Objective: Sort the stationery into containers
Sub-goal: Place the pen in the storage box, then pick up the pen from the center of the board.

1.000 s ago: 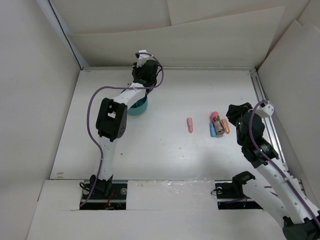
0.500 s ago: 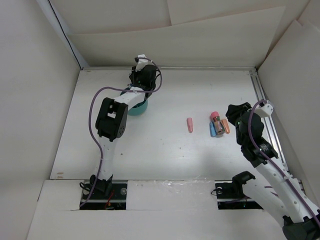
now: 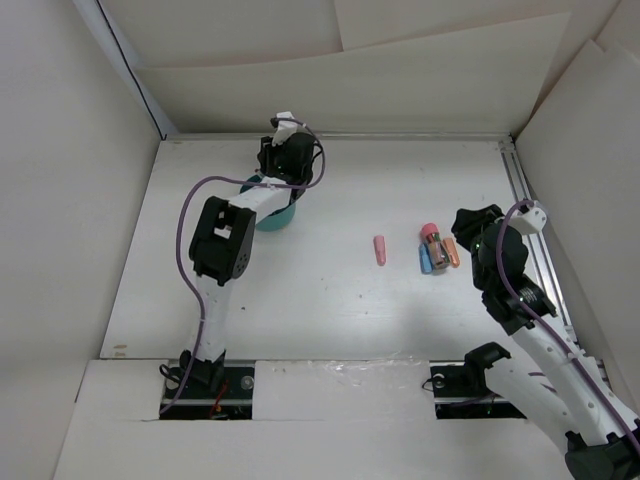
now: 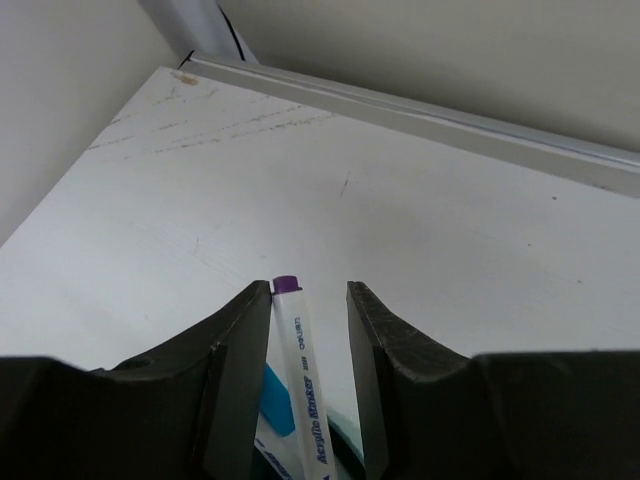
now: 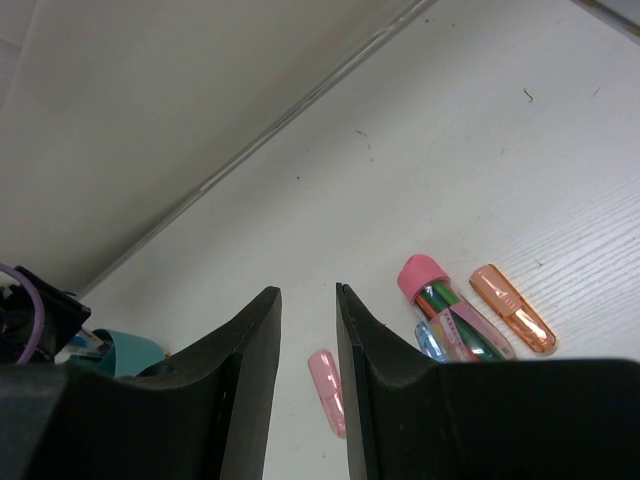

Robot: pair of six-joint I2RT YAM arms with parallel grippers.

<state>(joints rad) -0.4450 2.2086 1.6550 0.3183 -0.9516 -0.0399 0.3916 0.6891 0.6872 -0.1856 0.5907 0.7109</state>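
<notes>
Near the far edge of the table (image 3: 330,310) we log: teal bowl (image 3: 272,218), purple-tipped pen (image 4: 300,370) upright inside, loose within the slightly parted left gripper (image 4: 310,296). Right gripper (image 5: 308,295) narrow, empty, beside loose sticks (image 3: 438,250); open surface between.

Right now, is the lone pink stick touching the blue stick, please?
Apart. The top view shows bare table between the pink stick and blue stick.

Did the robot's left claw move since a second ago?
Yes. In the top view the left gripper slid away from the back wall, nearer the round teal plastic organiser bowl.
</notes>
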